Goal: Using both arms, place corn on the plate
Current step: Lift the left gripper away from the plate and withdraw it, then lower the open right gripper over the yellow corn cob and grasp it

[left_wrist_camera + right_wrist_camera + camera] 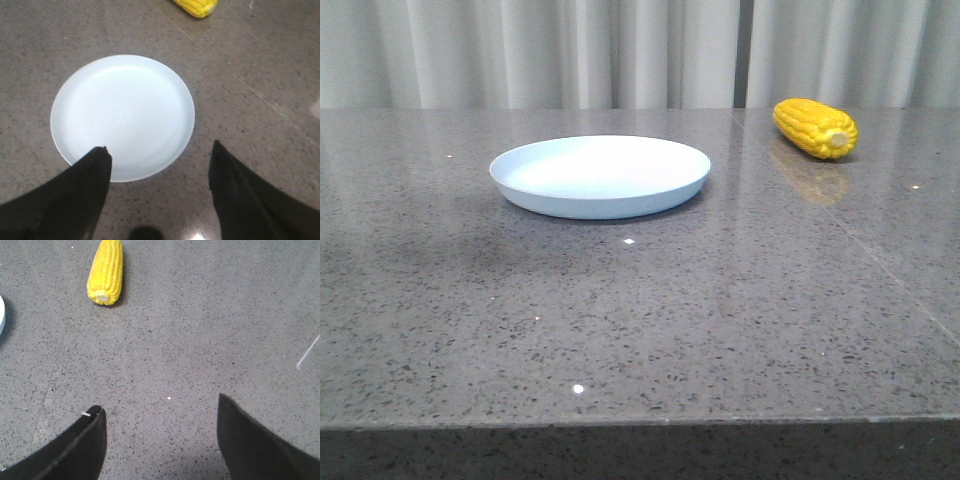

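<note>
Left wrist view, left end effector (159, 152): released, black fingers spread wide, nothing between them; hovering over the near edge of the plate, one fingertip overlapping the rim in the picture.
Right wrist view, right end effector (160, 412): released, black fingers spread wide, nothing held; hanging over bare worktop, well apart from the corn.
Plate (600, 176): round, shallow, pale blue-white, low raised rim; lying flat on the worktop left of centre in the front view; nothing on it. Also seen whole in the left wrist view (122, 116), and as a sliver at the picture's edge in the right wrist view (1, 315).
Corn (814, 127): bright yellow cob with rows of kernels, lying on its side on the worktop at the far right in the front view, pale round stub end turned toward the camera; well apart from the plate, not touching it. Seen full length in the right wrist view (105, 271); only its end showing in the left wrist view (196, 7).
Worktop (650, 320): grey speckled stone, glossy, faint reflection of the corn beneath the cob; thin seam line running across it near the corn.
Backdrop: pale pleated curtain (570, 50) behind the far edge.
</note>
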`<state>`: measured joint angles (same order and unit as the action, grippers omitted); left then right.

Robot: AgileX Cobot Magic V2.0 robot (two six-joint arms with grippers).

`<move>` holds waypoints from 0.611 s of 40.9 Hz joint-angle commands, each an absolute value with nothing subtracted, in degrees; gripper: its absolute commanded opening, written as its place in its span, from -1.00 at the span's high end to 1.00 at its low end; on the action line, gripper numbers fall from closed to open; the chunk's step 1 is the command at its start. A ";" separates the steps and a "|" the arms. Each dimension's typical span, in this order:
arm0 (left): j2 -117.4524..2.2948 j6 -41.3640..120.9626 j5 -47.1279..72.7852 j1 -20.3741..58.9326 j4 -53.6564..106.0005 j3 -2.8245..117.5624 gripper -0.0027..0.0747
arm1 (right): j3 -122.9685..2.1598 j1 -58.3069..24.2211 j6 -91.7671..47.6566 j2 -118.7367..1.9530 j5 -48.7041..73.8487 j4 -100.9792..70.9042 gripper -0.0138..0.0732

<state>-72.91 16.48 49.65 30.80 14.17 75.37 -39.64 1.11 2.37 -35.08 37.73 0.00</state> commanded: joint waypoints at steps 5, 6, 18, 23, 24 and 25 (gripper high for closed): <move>-62.21 16.35 43.55 32.79 15.24 65.82 -0.15 | -41.56 1.02 1.74 -35.53 33.69 0.00 -0.47; -61.64 16.35 43.55 32.79 15.46 64.76 -0.15 | -41.56 1.02 1.74 -35.53 33.69 0.00 -0.47; -53.55 16.35 39.84 32.79 15.59 54.30 -0.15 | -41.56 1.02 1.74 -35.53 33.11 0.00 -0.47; -53.33 16.35 40.13 32.79 15.59 53.55 -0.15 | -41.74 1.02 1.74 -35.60 33.26 -0.66 -0.47; -53.45 16.35 40.13 32.79 15.59 53.55 -0.15 | -42.02 1.02 1.74 -35.94 33.46 -0.66 -0.47; -53.45 16.35 40.13 32.79 15.59 53.55 -0.15 | -42.36 1.02 1.74 -36.52 33.99 -0.81 -0.47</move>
<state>-54.24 16.58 44.13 32.38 14.23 52.16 -39.73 1.11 2.37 -35.25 37.63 -0.54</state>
